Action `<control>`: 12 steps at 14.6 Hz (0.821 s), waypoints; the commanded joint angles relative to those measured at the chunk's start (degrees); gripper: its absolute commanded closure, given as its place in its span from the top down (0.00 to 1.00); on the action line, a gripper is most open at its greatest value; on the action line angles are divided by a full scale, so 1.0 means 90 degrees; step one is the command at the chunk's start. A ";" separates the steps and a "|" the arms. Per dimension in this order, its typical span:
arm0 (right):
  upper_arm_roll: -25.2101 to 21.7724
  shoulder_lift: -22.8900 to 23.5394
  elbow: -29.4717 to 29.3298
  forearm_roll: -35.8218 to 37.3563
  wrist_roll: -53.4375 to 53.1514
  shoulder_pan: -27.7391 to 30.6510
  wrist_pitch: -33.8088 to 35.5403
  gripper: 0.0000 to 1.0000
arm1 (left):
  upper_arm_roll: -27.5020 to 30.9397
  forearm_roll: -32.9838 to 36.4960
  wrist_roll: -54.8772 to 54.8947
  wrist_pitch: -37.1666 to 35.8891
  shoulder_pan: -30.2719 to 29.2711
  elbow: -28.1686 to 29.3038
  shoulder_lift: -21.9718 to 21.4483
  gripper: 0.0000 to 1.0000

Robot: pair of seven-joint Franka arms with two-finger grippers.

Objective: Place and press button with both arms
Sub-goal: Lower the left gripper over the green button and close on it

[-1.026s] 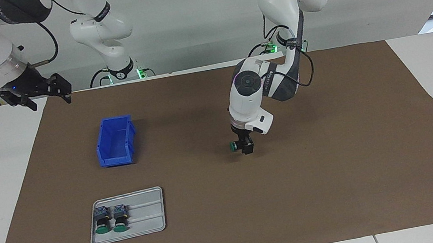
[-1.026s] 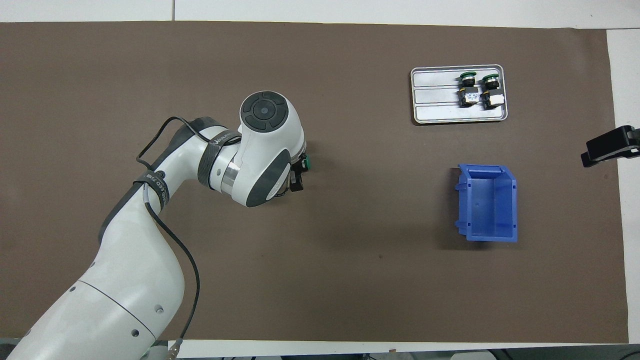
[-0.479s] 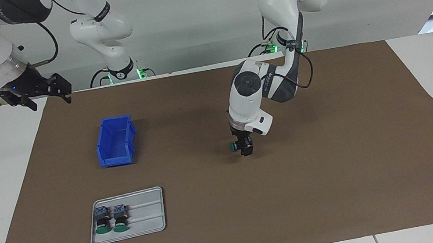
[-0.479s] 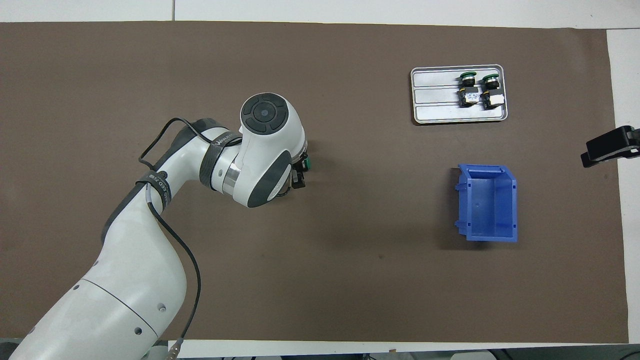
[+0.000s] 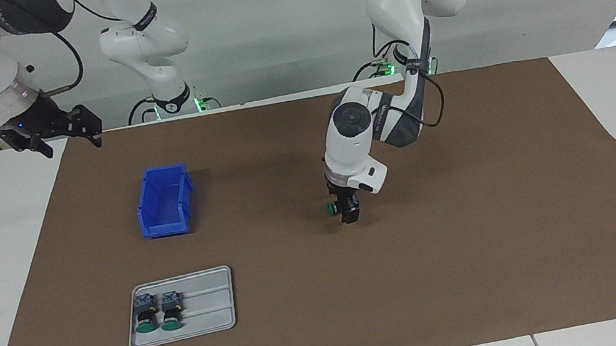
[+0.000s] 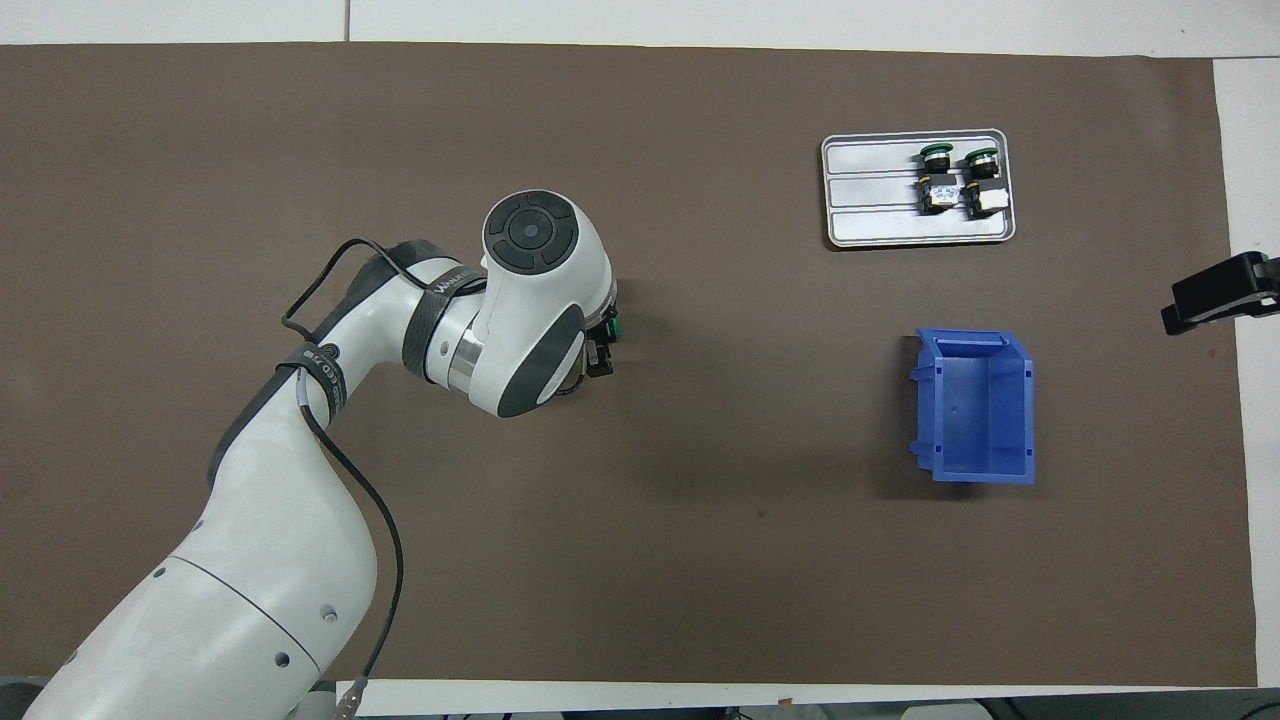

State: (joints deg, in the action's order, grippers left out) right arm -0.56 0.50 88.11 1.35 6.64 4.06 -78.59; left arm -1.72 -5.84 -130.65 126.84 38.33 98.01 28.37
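Left gripper (image 5: 347,210) over mid brown mat (image 5: 483,231), jaws gripping the button (image 5: 331,208), green cap sideways. Right gripper (image 5: 62,135) waits at the surface's edge, jaws wide. Two buttons on tray (image 5: 213,316).

Two buttons (image 5: 154,314) lie in the tray (image 5: 209,314), and the bin (image 5: 164,201) sits nearer to the robots than the tray.
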 commanded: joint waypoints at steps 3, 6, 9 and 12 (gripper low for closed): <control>0.0024 -0.0153 0.0171 -0.0024 0.0053 0.0037 -0.0067 1.00 | 0.0074 -0.0034 -0.0083 0.0253 0.0136 0.0194 -0.0027 0.84; 0.0024 -0.0143 0.0171 -0.0024 0.0053 0.0037 -0.0067 1.00 | 0.0074 -0.0034 -0.0074 0.0243 0.0136 0.0194 -0.0036 0.64; 0.0024 -0.0153 0.0171 -0.0024 0.0053 0.0037 -0.0067 1.00 | 0.0074 -0.0034 -0.0083 0.0195 0.0136 0.0145 -0.0037 0.49; 0.0024 -0.0143 0.0171 -0.0024 0.0053 0.0037 -0.0067 1.00 | 0.0074 -0.0034 -0.0045 0.0175 0.0136 0.0135 -0.0037 0.36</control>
State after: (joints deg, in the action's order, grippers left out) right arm -0.56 0.47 88.13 1.35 6.64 4.06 -78.59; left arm -1.71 -5.84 -130.77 127.81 38.80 98.69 28.52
